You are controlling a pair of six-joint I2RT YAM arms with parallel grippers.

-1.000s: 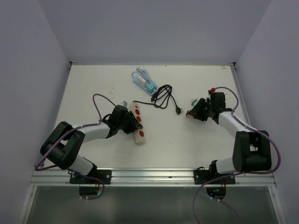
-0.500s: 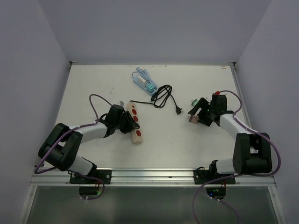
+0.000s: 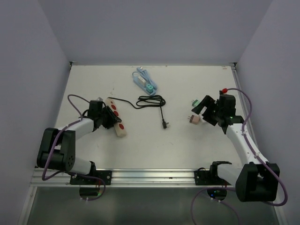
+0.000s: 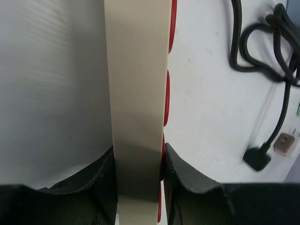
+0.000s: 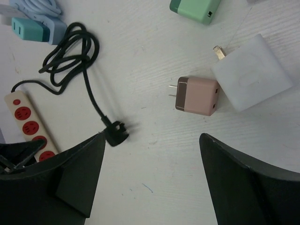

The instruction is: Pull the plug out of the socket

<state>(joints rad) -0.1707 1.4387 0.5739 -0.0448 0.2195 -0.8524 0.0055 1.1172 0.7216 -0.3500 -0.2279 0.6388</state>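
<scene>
The socket is a cream power strip with red outlets, lying at the left of the table. My left gripper is shut on it, and in the left wrist view the strip sits edge-on between the two pads. The plug, a small pink two-pin adapter, lies loose on the table, apart from the strip. My right gripper hovers just right of it, open and holding nothing. In the right wrist view the plug lies ahead of the spread gripper.
The strip's black cord coils mid-table and ends in a black plug. A white adapter and a green one lie by the pink plug. A blue cable with a teal charger sits at the back.
My right gripper opened and let go of the pink plug, which now rests on the table. My left gripper dragged the power strip leftward, and the black cord trailed after it.
</scene>
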